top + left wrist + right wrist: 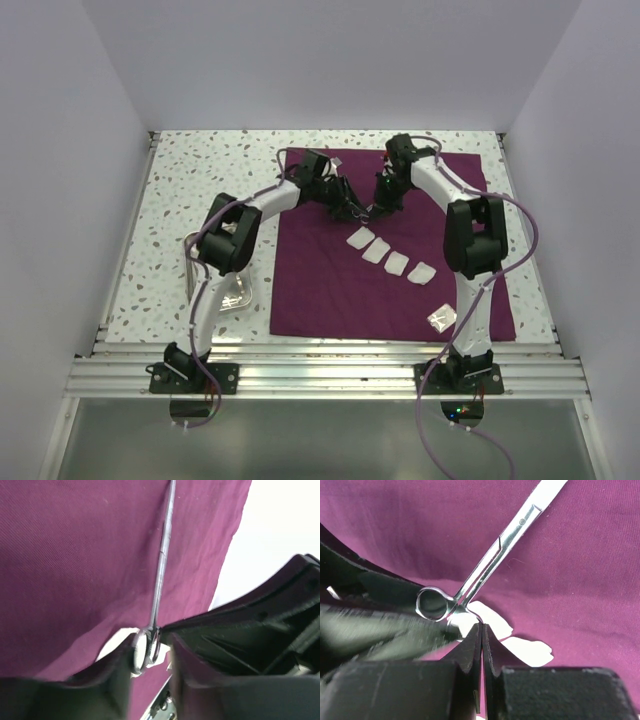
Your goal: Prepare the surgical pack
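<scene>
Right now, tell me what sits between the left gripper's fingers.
The ring handles of the silver scissor-like instrument, its shaft reaching out over the purple cloth. The left wrist view shows it.

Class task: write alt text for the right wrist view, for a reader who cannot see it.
The right gripper, shut, sits beside the ring handle of a steel scissor-like instrument over purple cloth; white gauze squares lie close by.

- Top external: high behind the tabletop's [200, 180] near edge, looking down, far.
- Both wrist views: close over the maroon cloth [75, 555], sharing the scissors [495, 555].
</scene>
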Controlling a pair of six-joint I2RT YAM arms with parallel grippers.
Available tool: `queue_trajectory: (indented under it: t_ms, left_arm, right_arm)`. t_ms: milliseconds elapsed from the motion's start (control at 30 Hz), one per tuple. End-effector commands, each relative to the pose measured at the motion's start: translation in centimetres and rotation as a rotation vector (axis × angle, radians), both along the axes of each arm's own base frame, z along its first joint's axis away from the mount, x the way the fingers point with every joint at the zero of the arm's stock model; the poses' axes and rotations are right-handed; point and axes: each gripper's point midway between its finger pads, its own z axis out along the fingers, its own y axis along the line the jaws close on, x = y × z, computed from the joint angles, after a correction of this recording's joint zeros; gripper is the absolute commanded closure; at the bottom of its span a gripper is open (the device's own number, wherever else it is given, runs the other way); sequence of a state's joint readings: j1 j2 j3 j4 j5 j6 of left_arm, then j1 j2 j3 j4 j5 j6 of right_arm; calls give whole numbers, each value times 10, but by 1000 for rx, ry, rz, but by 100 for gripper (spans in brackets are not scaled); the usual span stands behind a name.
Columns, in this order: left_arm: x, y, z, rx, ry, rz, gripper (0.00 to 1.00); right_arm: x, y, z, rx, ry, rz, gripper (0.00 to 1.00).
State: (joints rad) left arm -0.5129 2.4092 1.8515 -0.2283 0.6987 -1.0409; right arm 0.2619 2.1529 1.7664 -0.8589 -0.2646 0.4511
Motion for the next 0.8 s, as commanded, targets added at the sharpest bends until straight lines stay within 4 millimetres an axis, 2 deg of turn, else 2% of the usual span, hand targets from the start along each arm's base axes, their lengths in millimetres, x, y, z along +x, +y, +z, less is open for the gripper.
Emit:
queue_trajectory:
  t_ms: [0, 33, 100, 200, 233, 267, 333, 367, 400, 433, 467, 500, 533, 567, 600, 633, 667, 700, 733, 767]
  left_arm:
    - [9, -13, 19, -59, -45, -12, 69]
    - [11, -14, 19, -58, -59, -16, 82]
    - [16, -14, 21, -52, -81, -19, 97]
    - [20, -15, 31, -59, -127, -21, 100]
    - [20, -16, 35, -62, -157, -35, 100]
    - [21, -15, 47, -70, -193, -42, 100]
    - [22, -8, 56, -50, -269, -66, 100]
    - [18, -3, 54, -37, -279, -73, 100]
    - [18, 6, 75, -38, -346, -79, 100]
    - [10, 15, 68, -14, -339, -83, 100]
    - [4, 24, 96, -21, -399, -88, 100]
    - [3, 37, 100, 10, -449, -87, 100]
    - [-14, 53, 115, 35, -470, -82, 100]
    - [-21, 63, 122, 56, -491, -75, 100]
    - [-25, 77, 130, 74, -528, -65, 100]
    - [-41, 89, 120, 99, -508, -58, 100]
    - [-55, 99, 155, 81, -584, -42, 100]
    - [-62, 109, 159, 115, -610, -24, 100]
    - [-77, 123, 144, 165, -568, -8, 100]
    - [-98, 140, 155, 196, -554, 23, 100]
  right_arm:
    - [6, 10, 32, 56, -73, 27, 100]
    - [5, 11, 33, 58, -73, 31, 100]
    - [5, 11, 36, 57, -73, 34, 100]
    - [8, 6, 44, 31, -88, 36, 97]
    - [5, 0, 46, 3, -79, 40, 91]
    - [8, -2, 60, -12, -111, 41, 76]
    - [5, -17, 74, -86, -135, 32, 66]
    - [5, -22, 84, -109, -160, 25, 58]
    - [1, -28, 98, -126, -185, 19, 55]
    - [1, -34, 108, -153, -208, 13, 49]
    - [-1, -37, 116, -161, -219, 10, 48]
    - [-7, -40, 119, -169, -210, 13, 47]
    - [-12, -40, 120, -169, -202, 15, 46]
    - [-16, -40, 120, -168, -195, 17, 46]
    - [-18, -41, 128, -157, -217, 11, 46]
    - [-25, -40, 119, -152, -194, 18, 45]
    - [-27, -40, 118, -147, -194, 18, 45]
    - [-28, -38, 118, -130, -199, 18, 45]
    - [-32, -36, 112, -125, -179, 22, 45]
    - [-34, -36, 111, -117, -171, 24, 45]
